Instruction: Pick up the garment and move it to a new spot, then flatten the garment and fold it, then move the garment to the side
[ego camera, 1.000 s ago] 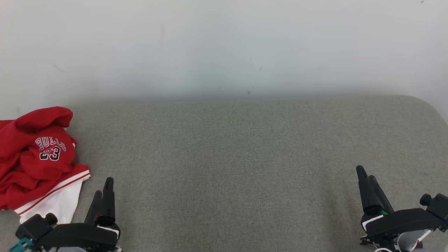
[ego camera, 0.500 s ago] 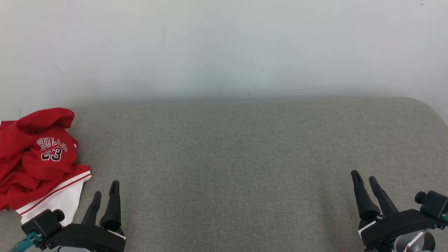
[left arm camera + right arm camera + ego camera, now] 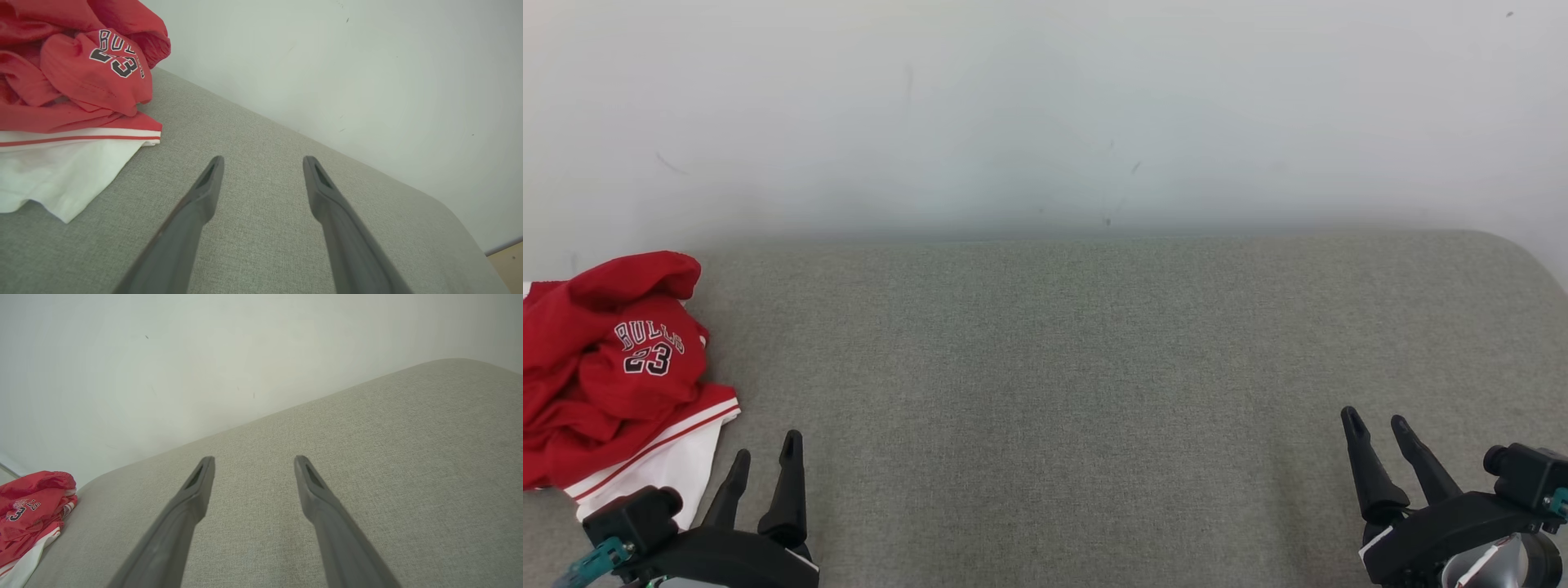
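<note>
Crumpled red garment (image 3: 613,367) lies ahead-left of left gripper (image 3: 764,453), w/ right gripper (image 3: 1379,423) far off; both jaws spread, empty.

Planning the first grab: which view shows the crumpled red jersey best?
Left wrist view: the crumpled red jersey is close, folds and hem clear. Head view crops it at the left edge; right wrist view shows it small.

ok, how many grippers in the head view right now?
2. Left gripper at lower left, beside the garment, fingers clear of it. Right gripper at lower right, over the table. Both open and empty.
</note>
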